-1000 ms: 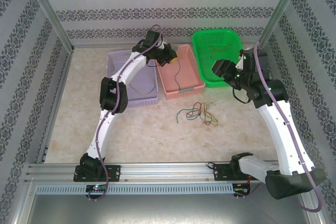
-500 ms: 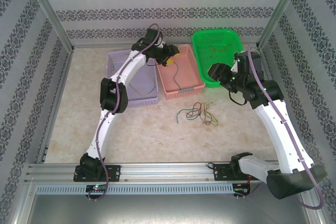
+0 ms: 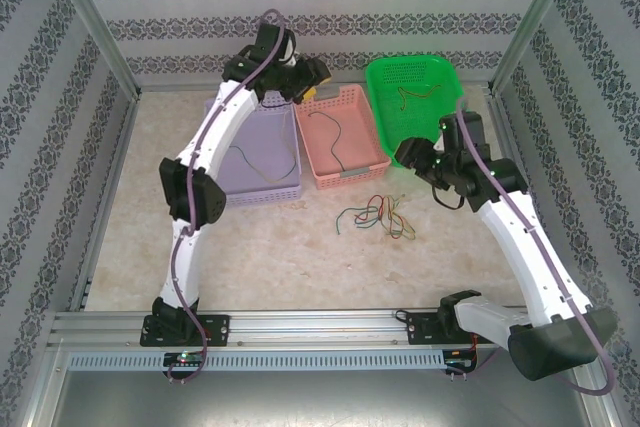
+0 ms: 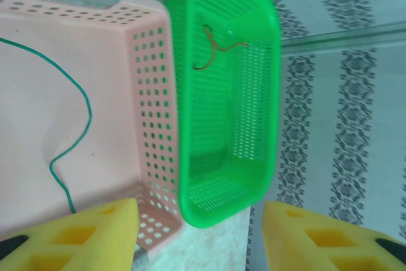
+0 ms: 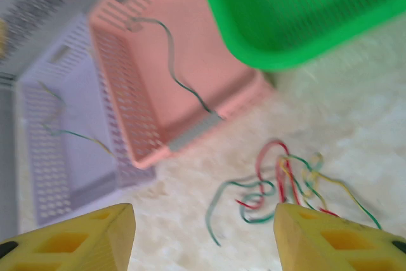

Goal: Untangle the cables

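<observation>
As each freed wire seems to be getting its own bin:
Baskets: three, namely lilac basket [image 3: 262, 192], pink basket [image 4: 152, 93] and green basket [image 4: 254, 176], are sitting beyond both jaws.
Grippers: two, left gripper [image 4: 200, 211] and right gripper [image 5: 204, 211], are hanging spread and empty.
Tangle [image 5: 285, 182]: one knot of green, red and yellow cables is lying just ahead between the right jaws, awaiting picking.
Sorted cables [image 4: 85, 112]: three, one lying in each basket.

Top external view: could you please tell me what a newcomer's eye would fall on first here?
Three bright baskets in a row at the far side of the table stand out first: the lilac basket on the left, the pink basket in the middle, the green basket on the right. Then comes the small tangle of cables, green, red and yellow, on the table just in front of the pink basket.
</observation>
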Robot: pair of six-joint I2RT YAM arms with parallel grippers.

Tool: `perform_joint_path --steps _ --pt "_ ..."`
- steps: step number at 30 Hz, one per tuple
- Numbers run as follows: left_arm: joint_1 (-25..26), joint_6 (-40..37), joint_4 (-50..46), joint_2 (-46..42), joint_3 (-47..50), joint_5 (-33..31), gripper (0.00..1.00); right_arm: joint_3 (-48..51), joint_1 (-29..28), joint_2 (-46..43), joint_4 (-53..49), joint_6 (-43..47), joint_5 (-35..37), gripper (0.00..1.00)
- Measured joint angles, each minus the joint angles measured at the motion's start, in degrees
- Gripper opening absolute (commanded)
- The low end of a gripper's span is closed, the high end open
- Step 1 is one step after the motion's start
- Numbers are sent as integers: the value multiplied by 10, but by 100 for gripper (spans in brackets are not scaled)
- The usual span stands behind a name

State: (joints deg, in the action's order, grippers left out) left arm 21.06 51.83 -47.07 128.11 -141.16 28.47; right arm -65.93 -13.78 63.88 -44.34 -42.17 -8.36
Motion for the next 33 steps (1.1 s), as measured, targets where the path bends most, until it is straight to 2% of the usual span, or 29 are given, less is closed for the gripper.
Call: perform_joint_path --steps 2,8,12,15,22,28,33 --pt "17 -17 2 -54 57 -7 46 46 0 -1 -3 0 1 57" --pt "125 -53 46 -221 372 -20 32 162 0 23 -7 2 4 50" --pt "193 -69 73 -251 546 -26 31 179 -13 60 3 2 -3 48" --pt "218 -84 81 -249 631 -38 36 183 -41 74 21 -12 -12 47" --pt "224 -114 129 -207 644 -64 43 211 -71 82 69 -82 -31 47" --pt "225 -138 152 -137 603 -78 42 232 -71 83 105 -154 -49 51" --pt "236 -155 152 -112 595 -96 41 235 -71 105 136 -209 -52 58"
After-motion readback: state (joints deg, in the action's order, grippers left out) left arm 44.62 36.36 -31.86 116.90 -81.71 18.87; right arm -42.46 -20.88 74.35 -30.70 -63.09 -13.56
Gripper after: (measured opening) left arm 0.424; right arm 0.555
